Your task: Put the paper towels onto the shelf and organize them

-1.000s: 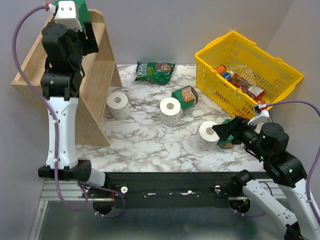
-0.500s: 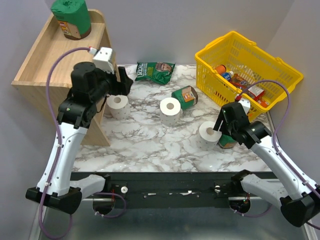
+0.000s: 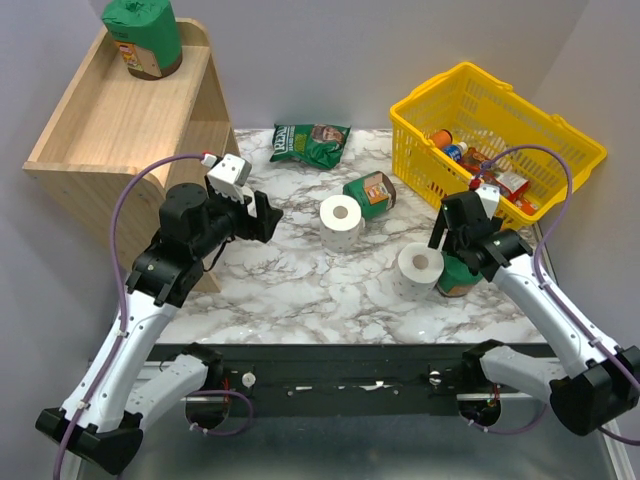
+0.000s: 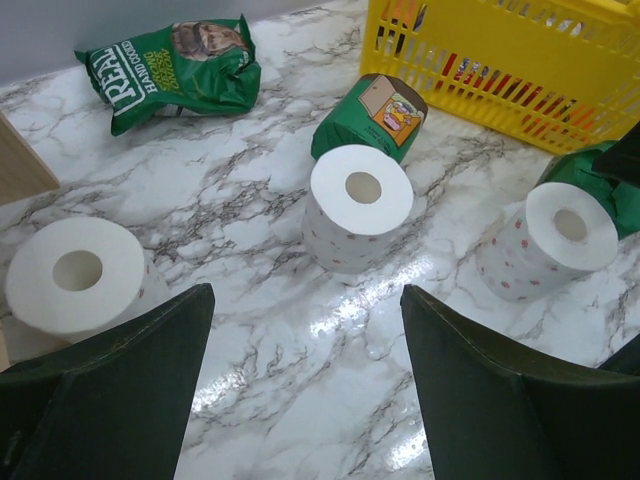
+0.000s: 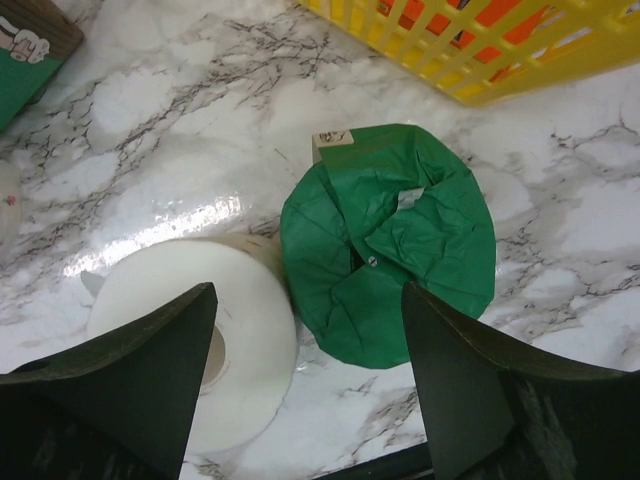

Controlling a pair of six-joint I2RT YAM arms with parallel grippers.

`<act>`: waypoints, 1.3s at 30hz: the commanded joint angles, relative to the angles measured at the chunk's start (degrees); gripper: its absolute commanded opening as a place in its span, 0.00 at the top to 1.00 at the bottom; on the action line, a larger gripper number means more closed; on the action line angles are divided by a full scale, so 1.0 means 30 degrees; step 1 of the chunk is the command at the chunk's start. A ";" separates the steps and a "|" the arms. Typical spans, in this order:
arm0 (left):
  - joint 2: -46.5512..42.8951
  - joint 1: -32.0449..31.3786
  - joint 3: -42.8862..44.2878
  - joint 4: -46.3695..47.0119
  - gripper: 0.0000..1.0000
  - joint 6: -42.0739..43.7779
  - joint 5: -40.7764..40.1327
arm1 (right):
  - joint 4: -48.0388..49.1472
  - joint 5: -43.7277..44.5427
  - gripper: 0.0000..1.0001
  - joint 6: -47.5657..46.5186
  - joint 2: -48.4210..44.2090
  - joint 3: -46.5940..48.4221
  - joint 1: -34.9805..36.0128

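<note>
A: Looking from above, we find the shelf [image 3: 95, 120] at the far left; one green-wrapped roll [image 3: 143, 38] stands upright at the back of its top tray.

B: We count five more paper towels on the marble table [image 3: 290, 290]; the left white roll [image 4: 75, 275] sits close by the shelf's foot; the middle white roll [image 4: 358, 205] stands on end, with a tipped green roll [image 4: 375, 110] lying on its side just behind it.

A: And the pincers?

B: We see the left gripper [image 4: 305, 300] spread wide above the table, nothing between its fingers; it hangs near the left white roll.

A: We see the right gripper [image 5: 308, 295] spread too, holding nothing; it hovers over the upright green roll [image 5: 390, 255], which stands just beside the right white roll [image 5: 200, 340], near the yellow basket [image 3: 440, 160].

B: We note the snack bag [image 4: 170, 70] lying flat at the back.
</note>
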 commanded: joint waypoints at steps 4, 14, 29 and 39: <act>-0.0004 -0.0344 -0.0318 0.1164 0.14 0.0485 -0.0558 | 0.2791 -0.1124 0.10 -0.1697 0.1414 -0.0416 -0.1046; 0.0143 -0.0491 0.0004 0.0608 0.14 0.0603 -0.1378 | 0.3497 -0.1743 0.17 -0.1377 0.1945 -0.2701 -0.1164; 0.0495 -0.0579 0.0620 0.0052 0.14 0.0662 -0.1670 | 0.4463 -0.1130 0.35 -0.0876 0.2323 -0.4052 -0.1164; 0.0260 -0.0608 0.0737 -0.0154 0.12 0.0662 -0.1875 | 0.4288 0.0364 0.31 -0.0906 0.2061 -0.3290 -0.1164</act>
